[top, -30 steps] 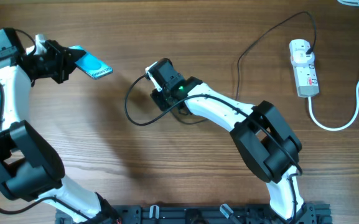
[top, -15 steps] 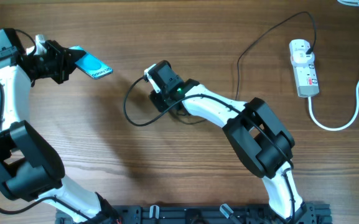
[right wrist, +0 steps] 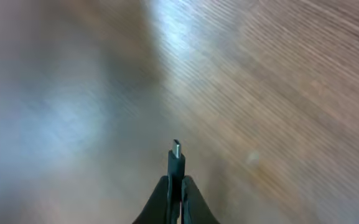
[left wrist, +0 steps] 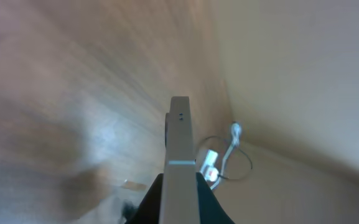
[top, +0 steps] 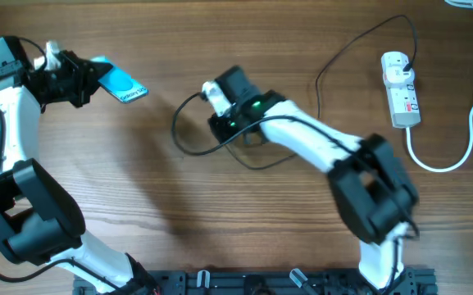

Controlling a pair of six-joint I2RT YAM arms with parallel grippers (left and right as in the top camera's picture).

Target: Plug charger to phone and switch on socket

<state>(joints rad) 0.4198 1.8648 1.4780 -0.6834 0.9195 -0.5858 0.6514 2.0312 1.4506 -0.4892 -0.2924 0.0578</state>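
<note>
My left gripper (top: 79,79) is shut on the phone (top: 122,84), holding it off the table at the far left with its teal-blue screen tilted up. In the left wrist view the phone (left wrist: 179,146) shows edge-on between the dark fingers. My right gripper (right wrist: 176,182) is shut on the charger's plug tip (right wrist: 177,160), whose metal end points forward over blurred wood. Overhead, the right gripper (top: 216,106) hangs mid-table, to the right of the phone. The black charger cable (top: 344,49) loops back to the white socket (top: 402,90) at the far right.
A thicker white cable (top: 457,152) curls from the socket's near end up along the right edge. The slack of the black cable (top: 188,147) lies in a loop on the wood under the right arm. The arm bases stand at the front edge.
The right gripper has closed on the plug tip and risen a little, dragging the cable loop along. The left gripper and phone have stayed put.
</note>
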